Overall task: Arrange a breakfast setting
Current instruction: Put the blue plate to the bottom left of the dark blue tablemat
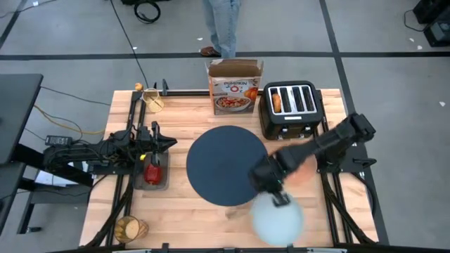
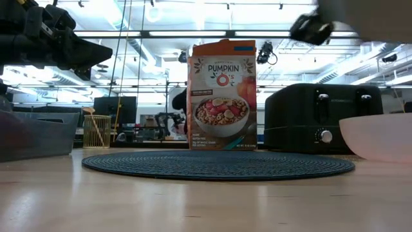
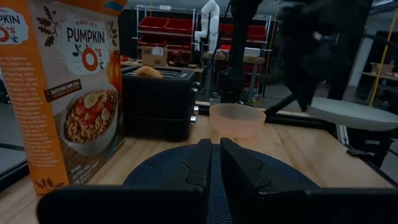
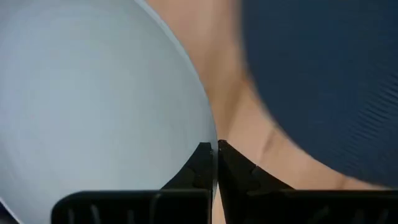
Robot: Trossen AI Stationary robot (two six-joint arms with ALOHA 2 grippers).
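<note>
The right gripper was clamped on the rim of the plate, held near the table's front edge, just beside the placemat. The left gripper, fingers together, waited near the left edge.

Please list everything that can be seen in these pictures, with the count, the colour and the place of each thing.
placemat: one, dark blue, table centre
plate: one, pale blue, near edge, beside the placemat, rim in the right gripper
bowl: one, pinkish, right of the placemat, in front of the toaster
apple: one, red, in a grey tray on the left
glass: one, amber, near-left corner
cereal box: one, orange and white, far edge
toaster: one, black, right of the box, bread in one slot
person: one, legs only, beyond the table
left gripper: shut, empty, waits at the left side
right gripper: shut on the plate rim
</note>
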